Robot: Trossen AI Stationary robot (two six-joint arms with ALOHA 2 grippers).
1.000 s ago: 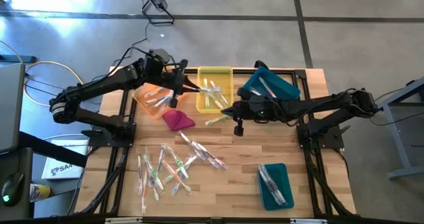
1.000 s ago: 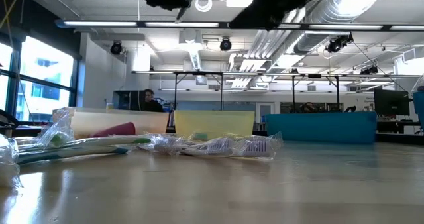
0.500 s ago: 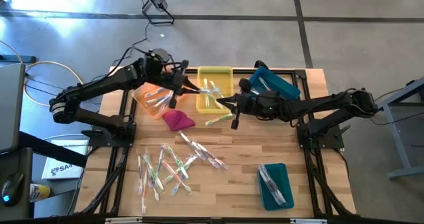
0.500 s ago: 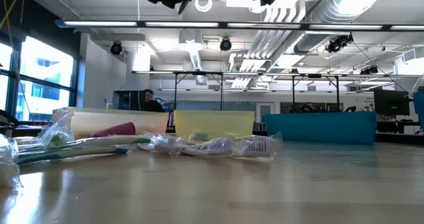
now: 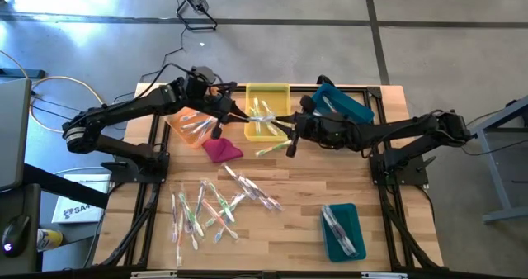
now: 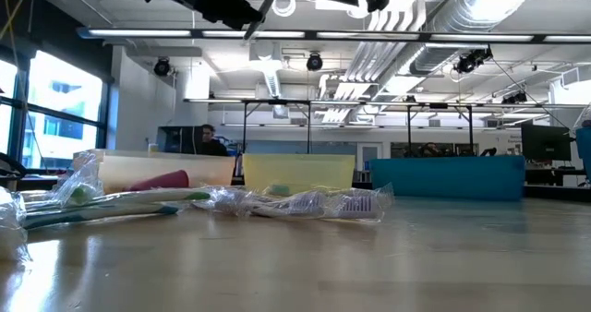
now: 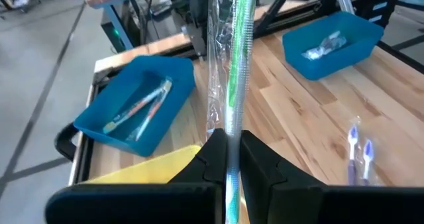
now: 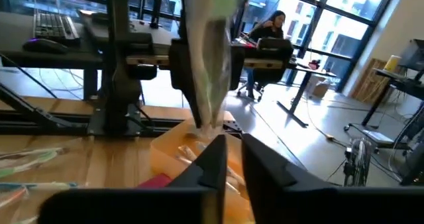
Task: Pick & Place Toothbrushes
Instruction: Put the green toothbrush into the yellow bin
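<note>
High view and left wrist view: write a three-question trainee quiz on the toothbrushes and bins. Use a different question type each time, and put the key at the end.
1. True or false: the left gripper is shut on a wrapped green toothbrush.
2. How many teal bins show in the high view? A one, B two, C three.
3. Fill in: the bin next to the orange bin is ___.

Key: 1 true. 2 B. 3 yellow.
</note>
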